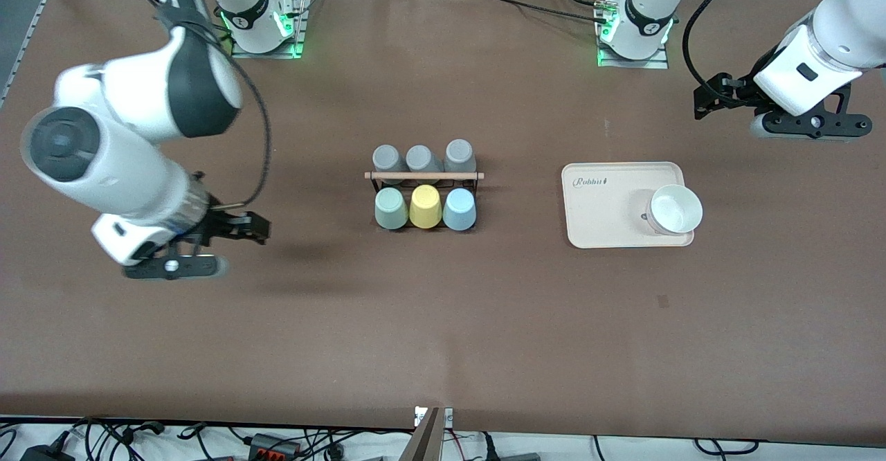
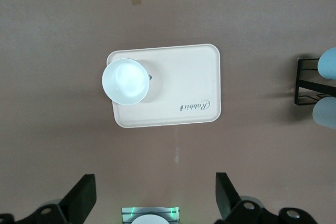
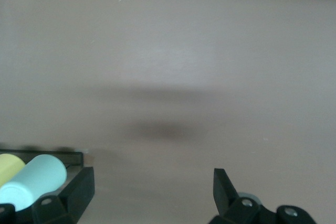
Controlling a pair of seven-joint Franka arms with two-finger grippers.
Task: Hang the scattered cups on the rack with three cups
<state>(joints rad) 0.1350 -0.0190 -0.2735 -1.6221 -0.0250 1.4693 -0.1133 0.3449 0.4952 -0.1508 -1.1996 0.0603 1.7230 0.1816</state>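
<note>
The black wire rack [image 1: 423, 176] with its wooden rod stands mid-table. The pale sage green cup [image 1: 391, 208], a yellow cup [image 1: 425, 206] and the light blue cup [image 1: 459, 209] hang on its side nearer the front camera. Three grey cups [image 1: 422, 159] hang on its farther side. My right gripper [image 1: 174, 267] is open and empty over bare table toward the right arm's end; its wrist view [image 3: 152, 192] shows the sage green cup [image 3: 31, 184] beside the rack [image 3: 52, 154]. My left gripper [image 1: 806, 127] is open and empty [image 2: 155, 195], up near the left arm's end.
A cream rectangular tray [image 1: 602, 205] lies between the rack and the left arm's end, with a white bowl [image 1: 675, 208] on it. The left wrist view shows the tray [image 2: 178, 87], the bowl [image 2: 125, 80] and the rack's end [image 2: 304, 82].
</note>
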